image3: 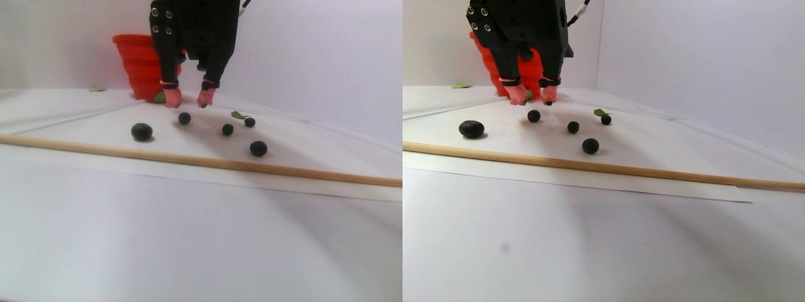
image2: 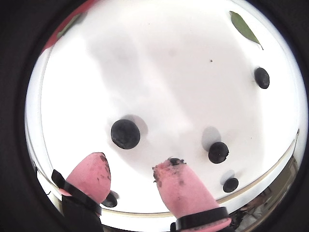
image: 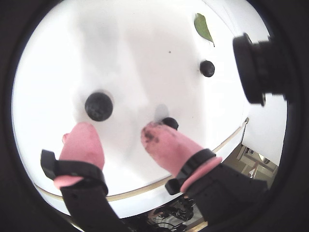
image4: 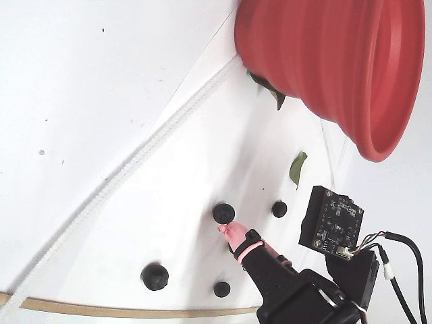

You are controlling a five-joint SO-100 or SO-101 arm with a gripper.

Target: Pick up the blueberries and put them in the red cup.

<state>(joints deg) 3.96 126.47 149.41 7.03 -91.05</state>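
Red cup, dark berries, pink fingertips on white.

We see matte blue-black blueberries (image3: pixel 141 131) scattered over a plain white table (image3: pixel 188 239), and a bright red cup (image4: pixel 331 61) with faint ridges banding its wall at the far side. The gripper (image2: pixel 133 169) is black, its fingertips (image2: pixel 181 186) capped in pink smudged with dark specks, and a thin pink band rings each one over a black strap. Green leaves (image: pixel 203 27) lie on the white, one at the far right in a wrist view. A pale tan wooden rod (image3: pixel 188 161) crosses the near table. The walls behind look pale lavender-grey.
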